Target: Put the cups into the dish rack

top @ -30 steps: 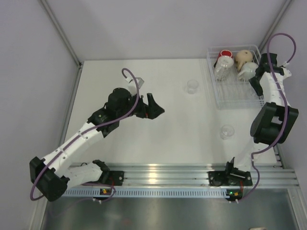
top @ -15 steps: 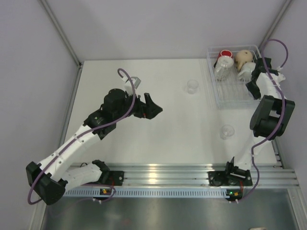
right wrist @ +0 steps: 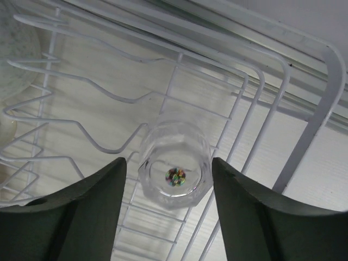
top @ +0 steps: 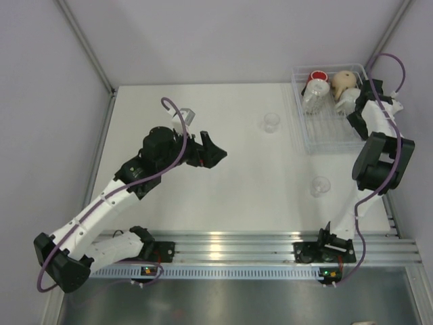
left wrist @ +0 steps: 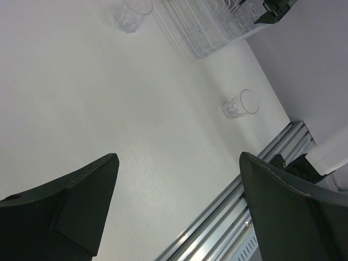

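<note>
The white wire dish rack (top: 323, 133) stands at the back right. It holds a red cup (top: 316, 76), a beige mug (top: 344, 81), a clear glass (top: 311, 99) and a white mug (top: 347, 99). My right gripper (top: 356, 112) is over the rack's right side. In the right wrist view it (right wrist: 169, 168) is open around an upturned clear tumbler (right wrist: 174, 171) standing on the rack wires (right wrist: 255, 130), with small gaps on both sides. Two clear tumblers stand on the table. My left gripper (top: 210, 150) is open and empty above the mid table.
The left wrist view shows the two upright tumblers (left wrist: 134, 13), the rack (left wrist: 201, 32) and the metal rail (left wrist: 234, 217) at the near edge. A speckled mug (right wrist: 16, 49) sits at the right wrist view's left.
My right gripper has lowered over the rack. My left arm has drawn back slightly to the left, still open.
</note>
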You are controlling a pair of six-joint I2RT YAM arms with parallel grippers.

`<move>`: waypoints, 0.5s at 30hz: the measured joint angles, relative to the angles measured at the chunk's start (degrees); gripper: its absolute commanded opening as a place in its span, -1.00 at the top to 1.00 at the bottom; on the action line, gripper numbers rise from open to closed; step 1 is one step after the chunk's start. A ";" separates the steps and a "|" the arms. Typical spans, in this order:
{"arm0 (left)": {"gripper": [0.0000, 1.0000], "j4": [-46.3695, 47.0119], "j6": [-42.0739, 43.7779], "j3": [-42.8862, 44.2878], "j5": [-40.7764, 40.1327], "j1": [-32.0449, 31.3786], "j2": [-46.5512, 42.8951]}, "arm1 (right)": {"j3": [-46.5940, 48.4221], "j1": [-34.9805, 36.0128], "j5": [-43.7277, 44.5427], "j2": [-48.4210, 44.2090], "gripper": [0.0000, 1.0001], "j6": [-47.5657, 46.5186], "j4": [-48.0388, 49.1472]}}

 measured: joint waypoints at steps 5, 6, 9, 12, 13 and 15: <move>-0.96 -0.13 0.13 0.00 0.00 0.00 -0.04 | 0.98 -0.02 0.11 -0.31 -0.57 -0.66 -0.13; -0.96 -0.24 0.26 -0.02 -0.13 0.00 -0.13 | 1.14 -0.02 0.09 -0.35 -0.58 -0.70 -0.24; -0.96 -0.61 0.94 -0.17 -0.83 0.00 -1.29 | 1.66 -0.04 0.17 -0.48 -0.58 -1.03 -1.18; -0.96 -0.72 1.77 -0.33 -1.11 0.00 -2.75 | 2.05 -0.04 0.28 -0.92 -0.58 -1.81 -2.38; -0.96 -0.70 2.12 -0.33 -1.01 0.00 -3.13 | 2.05 -0.04 0.33 -1.38 -0.58 -2.19 -2.73; -0.91 -0.52 2.64 -0.33 -0.35 0.00 -3.34 | 2.03 -0.04 0.33 -2.89 -0.58 -3.04 -4.00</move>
